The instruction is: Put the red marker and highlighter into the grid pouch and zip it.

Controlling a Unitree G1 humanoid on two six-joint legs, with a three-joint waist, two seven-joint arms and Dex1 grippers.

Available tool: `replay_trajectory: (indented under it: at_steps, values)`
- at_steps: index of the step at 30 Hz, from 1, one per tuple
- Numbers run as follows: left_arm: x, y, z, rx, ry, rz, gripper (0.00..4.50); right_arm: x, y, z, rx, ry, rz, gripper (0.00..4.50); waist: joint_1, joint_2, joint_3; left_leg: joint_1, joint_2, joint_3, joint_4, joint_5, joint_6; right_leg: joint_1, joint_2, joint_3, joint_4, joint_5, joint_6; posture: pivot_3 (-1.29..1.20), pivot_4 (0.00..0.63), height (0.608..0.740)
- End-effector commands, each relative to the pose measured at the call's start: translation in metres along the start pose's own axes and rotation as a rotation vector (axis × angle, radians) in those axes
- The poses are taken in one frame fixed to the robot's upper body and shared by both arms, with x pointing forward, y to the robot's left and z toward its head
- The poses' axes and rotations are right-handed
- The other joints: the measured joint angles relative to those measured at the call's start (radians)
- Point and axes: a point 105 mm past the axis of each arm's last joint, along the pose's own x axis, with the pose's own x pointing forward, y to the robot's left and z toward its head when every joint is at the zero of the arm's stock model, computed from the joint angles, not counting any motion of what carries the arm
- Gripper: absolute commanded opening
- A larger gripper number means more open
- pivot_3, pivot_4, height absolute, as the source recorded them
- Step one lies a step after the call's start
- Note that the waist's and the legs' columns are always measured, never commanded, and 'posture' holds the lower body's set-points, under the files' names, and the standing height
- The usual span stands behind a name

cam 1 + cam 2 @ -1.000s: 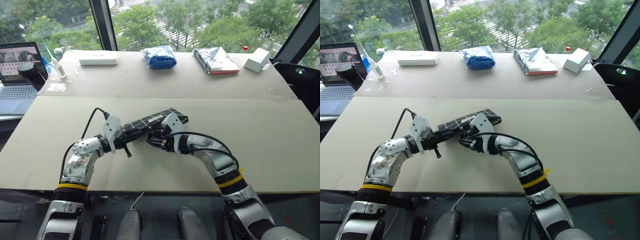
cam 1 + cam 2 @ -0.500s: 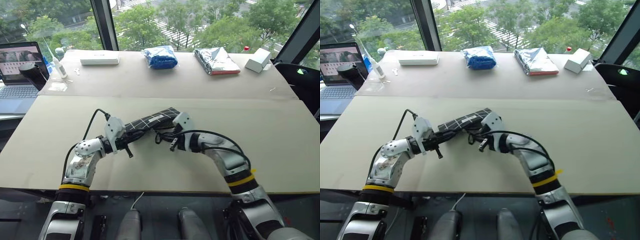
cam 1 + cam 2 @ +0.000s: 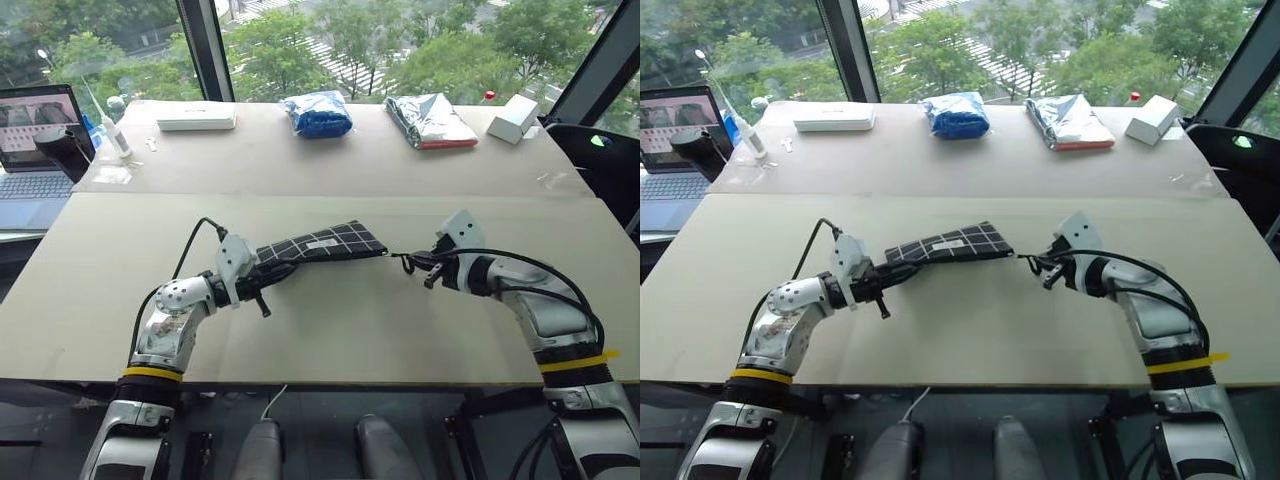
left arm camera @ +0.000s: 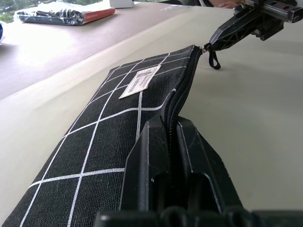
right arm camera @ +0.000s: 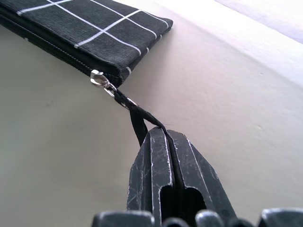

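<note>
Large windows with green trees outside back a wide beige table in the left eye view. At its far edge lie a flat white box, a crumpled blue bag, a silver foil bag and a small white carton; an open laptop stands at the far left. Near the table's middle lies the grid pouch, a flat rectangular black fabric case with thin white grid lines and a small white label. The left gripper is clamped on the pouch's left end. The right gripper sits just beside the pouch's right end, pinching the black zipper pull strap.

Left wrist view: both black fingers are pressed together over the zipper edge of the pouch. The zipper line runs closed to the far corner, where the right gripper holds the strap.

Right wrist view: the two fingers are closed on the strap, which leads taut to the silver zipper slider at the pouch's corner.
</note>
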Motion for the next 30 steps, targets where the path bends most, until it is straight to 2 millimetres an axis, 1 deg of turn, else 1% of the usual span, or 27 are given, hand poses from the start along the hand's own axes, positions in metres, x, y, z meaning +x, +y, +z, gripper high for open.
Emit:
replay_trajectory:
  at_steps: [1, 2, 3, 4, 6, 7, 10, 13, 15, 17, 20, 22, 24, 26, 30]
  values:
    - [-0.009, 0.011, 0.010, 0.041, -0.021, 0.039, 0.00, -0.020, -0.038, -0.003, 0.020, 0.007, -0.164, 0.05, 0.000, 0.000, 0.000, 0.000, 0.000, 0.000, 0.000, 0.000, 0.000, 0.000, 0.000, 0.000, 0.000, 0.000, 0.000, 0.00, 0.150, 0.740]
    - [-0.008, 0.011, 0.010, 0.042, -0.021, 0.037, 0.00, -0.018, -0.036, -0.003, 0.039, 0.002, -0.154, 0.05, 0.000, 0.000, 0.000, 0.000, 0.000, 0.000, 0.000, 0.000, 0.000, 0.000, 0.000, 0.000, 0.000, 0.000, 0.000, 0.00, 0.150, 0.740]
    - [-0.008, 0.011, 0.010, 0.042, -0.021, 0.035, 0.00, -0.017, -0.029, -0.004, 0.057, -0.002, -0.118, 0.60, 0.000, 0.000, 0.000, 0.000, 0.000, 0.000, 0.000, 0.000, 0.000, 0.000, 0.000, 0.000, 0.000, 0.000, -0.001, 0.00, 0.150, 0.740]
    - [-0.007, 0.010, 0.010, 0.042, -0.023, 0.032, 0.00, -0.015, -0.022, -0.003, 0.067, -0.011, -0.081, 0.78, 0.001, 0.000, 0.000, 0.000, 0.000, 0.000, 0.000, 0.000, 0.000, 0.000, 0.000, 0.000, 0.000, 0.000, -0.001, 0.00, 0.150, 0.740]
    - [-0.004, 0.007, 0.012, 0.040, -0.031, 0.014, 0.00, -0.013, -0.013, -0.002, 0.097, -0.032, -0.037, 1.58, 0.002, 0.000, 0.000, 0.000, 0.000, 0.000, 0.000, 0.000, 0.000, 0.000, 0.000, 0.000, 0.000, 0.001, -0.001, 0.00, 0.150, 0.740]
    - [-0.003, 0.005, 0.012, 0.039, -0.034, 0.005, 0.00, -0.012, -0.011, -0.001, 0.109, -0.040, -0.026, 1.84, 0.002, 0.000, 0.000, 0.000, 0.000, 0.000, 0.000, 0.000, 0.000, 0.000, 0.000, 0.000, 0.000, 0.001, -0.001, 0.00, 0.150, 0.740]
    - [0.001, -0.002, 0.010, 0.040, -0.030, -0.022, 0.00, -0.015, -0.004, -0.002, 0.189, -0.050, 0.035, 2.90, 0.001, 0.000, 0.000, 0.000, 0.000, 0.000, 0.000, 0.000, 0.000, 0.000, 0.000, 0.000, 0.000, 0.000, -0.001, 0.00, 0.150, 0.740]
    - [0.004, -0.007, 0.007, 0.052, -0.021, -0.048, 0.00, -0.029, -0.001, -0.003, 0.193, -0.061, 0.087, 2.90, 0.004, 0.000, 0.000, 0.000, 0.000, 0.000, 0.000, 0.000, 0.000, 0.000, 0.000, 0.000, 0.000, 0.000, -0.001, 0.00, 0.150, 0.740]
    - [0.007, -0.011, 0.007, 0.058, -0.021, -0.064, 0.00, -0.039, -0.009, -0.003, 0.183, -0.065, 0.062, 2.90, 0.007, 0.000, 0.000, -0.001, 0.000, 0.000, 0.000, 0.000, 0.000, 0.000, 0.000, 0.000, -0.001, 0.000, -0.001, 0.00, 0.150, 0.740]
    - [0.011, -0.015, 0.006, 0.072, -0.023, -0.089, 0.00, -0.056, -0.016, 0.000, 0.176, -0.106, 0.058, 2.90, 0.007, 0.000, 0.000, -0.001, -0.001, 0.000, 0.001, 0.000, 0.000, 0.001, -0.001, 0.000, -0.001, 0.000, 0.000, 0.00, 0.150, 0.740]
    - [0.020, -0.025, 0.003, 0.140, -0.006, -0.156, 0.00, -0.088, -0.016, 0.006, 0.117, -0.180, 0.085, 2.90, 0.013, 0.000, 0.000, -0.001, -0.001, 0.000, 0.000, 0.000, 0.000, 0.001, -0.001, 0.000, -0.002, 0.000, 0.001, 0.00, 0.150, 0.740]
    - [0.027, -0.029, 0.002, 0.183, -0.003, -0.202, 0.00, -0.100, -0.020, 0.001, 0.084, -0.174, 0.055, 2.90, 0.012, 0.000, 0.000, -0.001, -0.001, 0.000, 0.000, 0.000, 0.000, 0.001, -0.001, 0.000, -0.002, -0.002, 0.003, 0.00, 0.150, 0.740]
    - [0.034, -0.032, 0.006, 0.215, -0.021, -0.246, 0.00, -0.107, -0.025, -0.005, 0.082, -0.160, 0.016, 2.90, 0.009, 0.000, 0.000, -0.001, -0.001, 0.000, 0.000, 0.000, 0.000, 0.002, 0.000, 0.000, -0.002, -0.003, 0.006, 0.00, 0.150, 0.740]
    - [0.040, -0.033, 0.010, 0.240, -0.037, -0.276, 0.00, -0.111, -0.027, -0.008, 0.087, -0.164, -0.006, 2.90, 0.006, 0.000, 0.000, 0.000, -0.001, 0.000, 0.001, 0.000, 0.000, 0.002, 0.000, 0.000, -0.002, -0.003, 0.007, 0.00, 0.150, 0.740]
    - [0.048, -0.033, 0.012, 0.285, -0.065, -0.326, 0.00, -0.113, -0.018, -0.005, 0.105, -0.205, 0.003, 2.90, 0.002, 0.000, 0.000, 0.000, -0.001, 0.000, 0.001, 0.000, 0.000, 0.001, 0.000, 0.001, -0.002, -0.004, 0.007, 0.00, 0.150, 0.740]
